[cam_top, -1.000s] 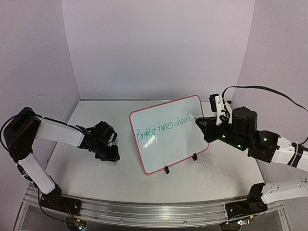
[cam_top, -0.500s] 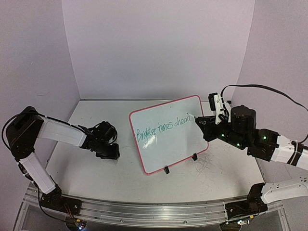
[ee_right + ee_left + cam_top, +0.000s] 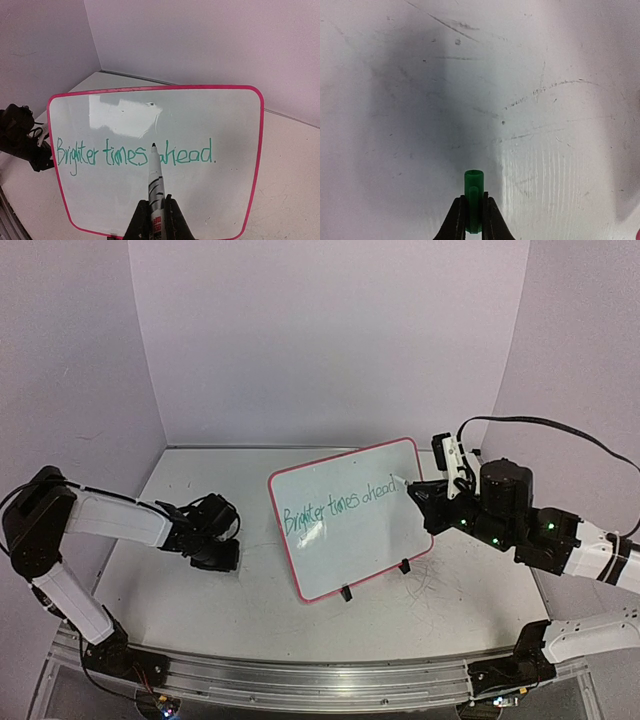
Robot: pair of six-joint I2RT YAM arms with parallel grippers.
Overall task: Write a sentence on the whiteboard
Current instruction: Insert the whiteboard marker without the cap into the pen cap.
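Scuffed white table (image 3: pixel 560 60); glossy round-cornered whiteboard (image 3: pixel 210 197) (pink-edged).

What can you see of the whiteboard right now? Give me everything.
The whiteboard is a small glossy white rectangle with rounded corners and a thin pink-red frame. It stands on the table on two black feet, leaning back, turned at an angle to the table's edges. A green cursive sentence, "Brighter times ahead.", runs across its middle; glare sits above the words. The marker in the right gripper points at its face; whether the tip touches is unclear.
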